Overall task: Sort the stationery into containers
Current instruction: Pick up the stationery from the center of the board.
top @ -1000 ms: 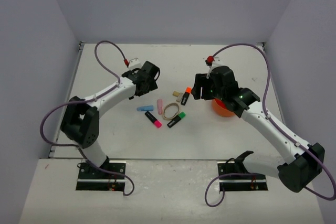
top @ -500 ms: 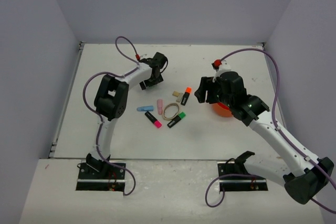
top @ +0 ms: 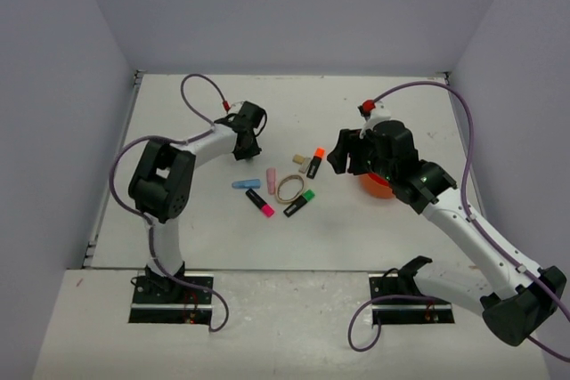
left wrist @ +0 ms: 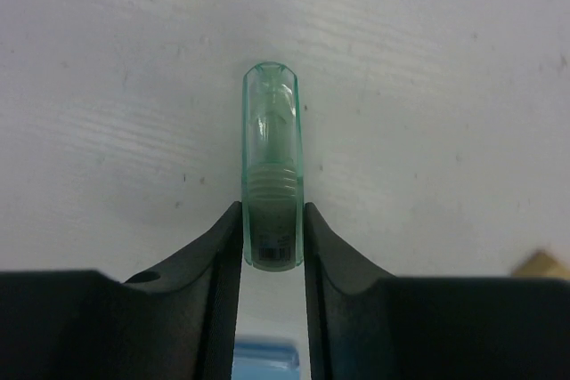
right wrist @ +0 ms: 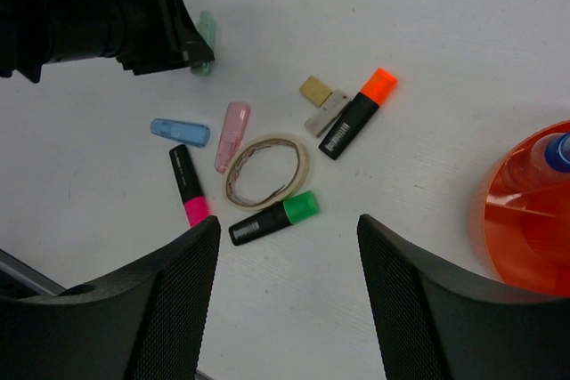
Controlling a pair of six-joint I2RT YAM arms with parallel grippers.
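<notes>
Left hand (left wrist: 272, 251) clamps pastel-green translucent plastic highlighter (left wrist: 272, 131); round orange plastic pot (right wrist: 525, 220) holds only a blue-tipped pen (right wrist: 559, 150), remaining stationery strewn on white tabletop (top: 223, 238).

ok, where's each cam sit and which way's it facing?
Top external: above, behind the bases, looking down; left arm, right arm show.
Left wrist: faces the table; left tool shut on the green highlighter.
Right wrist: raised, looks down at roll of tape and orange pot; right tool open.
Shared, top and right wrist: roll of tape.
</notes>
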